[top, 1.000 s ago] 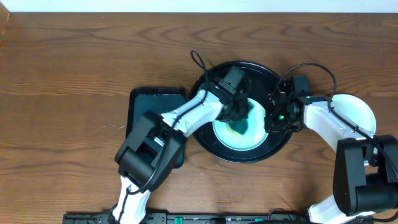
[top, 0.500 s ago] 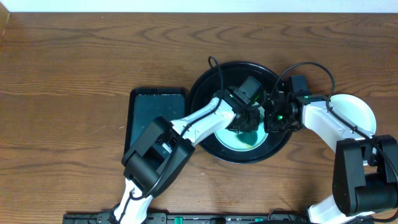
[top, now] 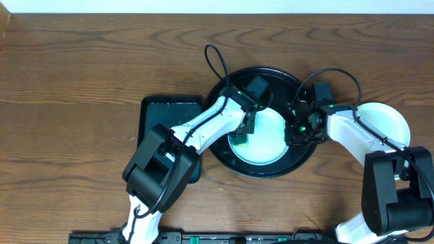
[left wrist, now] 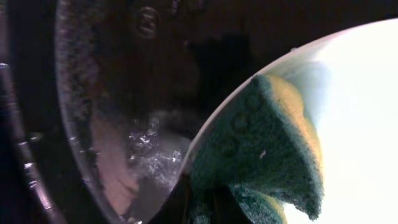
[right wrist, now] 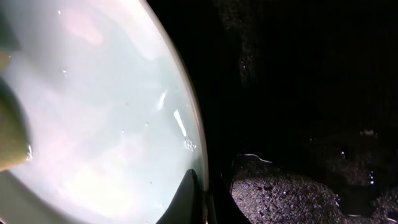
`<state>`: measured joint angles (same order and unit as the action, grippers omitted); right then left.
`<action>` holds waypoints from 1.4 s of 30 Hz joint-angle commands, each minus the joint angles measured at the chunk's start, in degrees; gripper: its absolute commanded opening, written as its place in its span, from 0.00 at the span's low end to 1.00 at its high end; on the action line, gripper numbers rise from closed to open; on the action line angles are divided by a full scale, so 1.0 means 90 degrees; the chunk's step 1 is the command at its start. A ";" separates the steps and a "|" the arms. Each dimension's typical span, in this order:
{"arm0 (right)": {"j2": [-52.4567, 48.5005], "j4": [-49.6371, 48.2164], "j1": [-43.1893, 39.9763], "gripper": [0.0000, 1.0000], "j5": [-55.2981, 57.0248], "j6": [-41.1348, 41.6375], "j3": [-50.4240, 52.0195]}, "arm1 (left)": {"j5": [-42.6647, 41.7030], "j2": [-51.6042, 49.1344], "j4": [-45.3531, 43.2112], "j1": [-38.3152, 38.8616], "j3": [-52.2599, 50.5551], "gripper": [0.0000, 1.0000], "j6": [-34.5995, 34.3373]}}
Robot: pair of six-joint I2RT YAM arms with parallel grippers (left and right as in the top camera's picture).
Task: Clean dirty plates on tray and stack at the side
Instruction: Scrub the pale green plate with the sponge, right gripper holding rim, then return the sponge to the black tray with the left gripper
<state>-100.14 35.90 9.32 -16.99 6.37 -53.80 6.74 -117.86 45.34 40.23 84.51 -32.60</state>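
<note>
Left gripper: having slid back from the plate's right side since 0.5 s ago, it is now hovering low over the plate's left part; its fingers are pinching the sponge.
Sponge: green with a yellow layer, it is pressing on the plate just inside the left rim.
Mint-white plate: 1 plate, wet, is lying inside the round black tray.
Right gripper: its fingers are pressing together on the plate's right rim.
Round black tray: it is sitting at mid-worktop, its floor glistening with water.
White plate: 1 plate is lying by the right edge, partly under the right arm.
Rectangular black tray: it is lying just left of the round tray.
</note>
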 commanded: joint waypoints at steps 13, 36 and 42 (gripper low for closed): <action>0.0916 0.0250 -0.0024 0.01 0.1117 -0.0036 0.0117 | 0.1814 0.2953 0.1472 -0.1158 -0.0119 0.10 0.0119; 0.3517 -0.0369 0.2419 0.01 0.5746 -0.1260 0.0056 | -0.2499 0.3973 0.0165 -0.3619 -0.2186 0.68 0.1836; 0.3592 -0.0719 0.3463 0.01 0.7519 -0.1751 0.0053 | -0.2506 0.5214 0.0143 -0.3619 -0.2186 0.70 0.2028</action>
<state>-69.14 30.76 37.04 37.65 -6.79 -52.58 -14.35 -76.23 46.48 7.92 63.42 -16.58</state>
